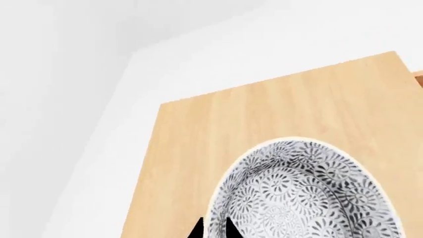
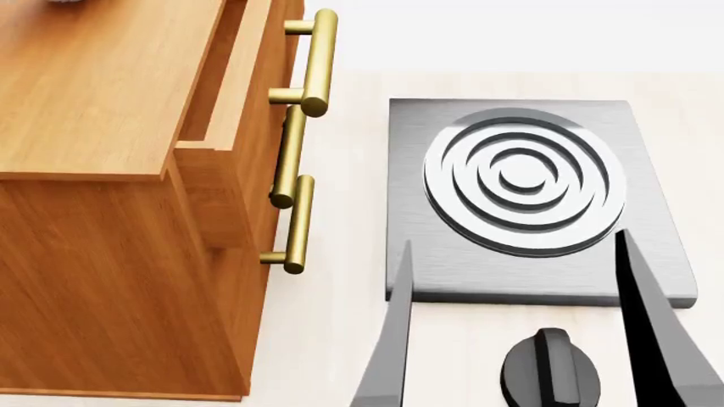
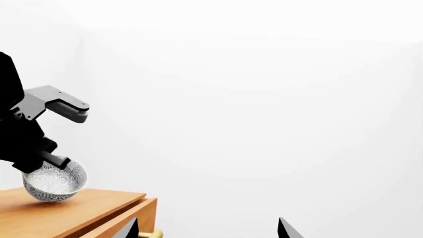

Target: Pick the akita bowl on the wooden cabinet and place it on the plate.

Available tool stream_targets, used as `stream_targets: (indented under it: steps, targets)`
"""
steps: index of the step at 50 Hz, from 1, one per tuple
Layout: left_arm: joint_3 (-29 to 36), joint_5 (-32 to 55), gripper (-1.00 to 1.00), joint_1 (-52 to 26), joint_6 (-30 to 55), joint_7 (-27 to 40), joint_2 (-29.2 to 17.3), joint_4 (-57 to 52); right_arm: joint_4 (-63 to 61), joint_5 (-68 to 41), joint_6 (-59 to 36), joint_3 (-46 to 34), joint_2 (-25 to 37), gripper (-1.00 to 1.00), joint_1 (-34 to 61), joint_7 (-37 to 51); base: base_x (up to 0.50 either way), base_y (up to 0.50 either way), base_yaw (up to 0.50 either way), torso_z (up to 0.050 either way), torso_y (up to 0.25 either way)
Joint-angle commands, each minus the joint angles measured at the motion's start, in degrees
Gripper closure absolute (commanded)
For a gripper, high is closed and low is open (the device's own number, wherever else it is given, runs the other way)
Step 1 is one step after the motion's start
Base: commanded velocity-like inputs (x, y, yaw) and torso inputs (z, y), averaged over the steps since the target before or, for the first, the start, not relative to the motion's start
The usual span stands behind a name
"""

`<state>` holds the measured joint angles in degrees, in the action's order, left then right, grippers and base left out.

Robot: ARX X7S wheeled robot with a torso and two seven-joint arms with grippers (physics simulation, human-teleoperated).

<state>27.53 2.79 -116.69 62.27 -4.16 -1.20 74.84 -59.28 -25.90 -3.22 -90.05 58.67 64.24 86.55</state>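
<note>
The akita bowl (image 1: 304,193), black-and-white floral with a pale rim, sits on the wooden cabinet (image 1: 198,144). My left gripper (image 1: 213,227) has one black fingertip inside the rim and one outside, shut on the bowl's wall. In the right wrist view the bowl (image 3: 54,182) leans a little under my left gripper (image 3: 53,161), its base at the cabinet top (image 3: 86,208); whether it touches I cannot tell. The head view shows only a sliver of the bowl (image 2: 63,2). My right gripper (image 2: 515,242) is open and holds nothing, raised to about the height of the cabinet (image 2: 102,93) top. The plate is out of view.
A grey stove slab (image 2: 419,254) with a ringed burner (image 2: 523,180) lies right of the cabinet, a black knob (image 2: 550,369) in front of it. Brass bar handles (image 2: 314,64) stick out from the drawers, the top one slightly open. White walls stand behind.
</note>
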Motion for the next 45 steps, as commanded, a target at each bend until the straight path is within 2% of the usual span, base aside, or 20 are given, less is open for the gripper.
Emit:
stream_targets:
  steps: [1,5,12,13,23,24,26,32,36,45]
  targets:
    - [18.0,9.5,1.00,-1.1,-6.4,-2.9,1.2,-0.4,-0.2,0.3,0.1,-0.3,0.3,-1.00,0.1,0.4,0.00,0.00,0.00,0.000,0.000]
    - [20.7,15.5,1.00,-2.1,-7.8,-1.6,1.2,-0.1,-0.2,0.4,0.3,-0.5,0.4,-1.00,0.3,0.5,0.00,0.00,0.00,0.000,0.000]
    - [24.6,20.7,1.00,-4.4,-13.0,-0.2,1.1,-4.2,-0.4,0.1,0.1,-1.1,0.3,-1.00,1.2,1.0,0.00,0.00,0.00,0.000,0.000]
    - [24.8,21.3,1.00,-4.6,-12.6,-1.9,0.9,-5.1,-0.5,0.1,0.1,-1.3,0.4,-1.00,1.4,1.1,0.00,0.00,0.00,0.000,0.000]
    - [24.4,21.7,1.00,-3.5,-10.3,4.7,-4.8,-29.7,-0.6,0.2,0.8,-3.9,0.8,-1.00,3.6,2.6,0.00,0.00,0.00,0.000,0.000]
    - [26.0,20.4,1.00,-3.3,-10.4,5.8,-5.8,-33.6,-0.6,0.3,1.2,-4.0,0.9,-1.00,3.7,2.7,0.00,0.00,0.00,0.000,0.000]
    - [24.6,21.5,1.00,-3.7,-9.5,6.1,-6.2,-35.7,-0.6,0.3,1.2,-4.1,1.0,-1.00,3.8,2.9,0.00,0.00,0.00,0.000,0.000]
    - [25.6,21.9,1.00,-3.0,-8.7,5.8,-7.6,-43.0,-0.6,0.3,1.2,-4.0,0.9,-1.00,3.7,3.0,0.00,0.00,0.00,0.000,0.000]
    - [26.3,23.6,1.00,-1.3,-9.7,3.4,-9.9,-53.2,-0.6,0.5,1.4,-3.9,1.4,-1.00,3.6,3.1,0.00,0.00,0.00,0.000,0.000]
    - [28.0,24.8,1.00,-0.5,-9.8,1.4,-11.5,-63.1,-0.7,0.6,2.0,-3.8,2.2,-1.00,3.6,3.2,0.00,0.00,0.00,0.000,0.000]
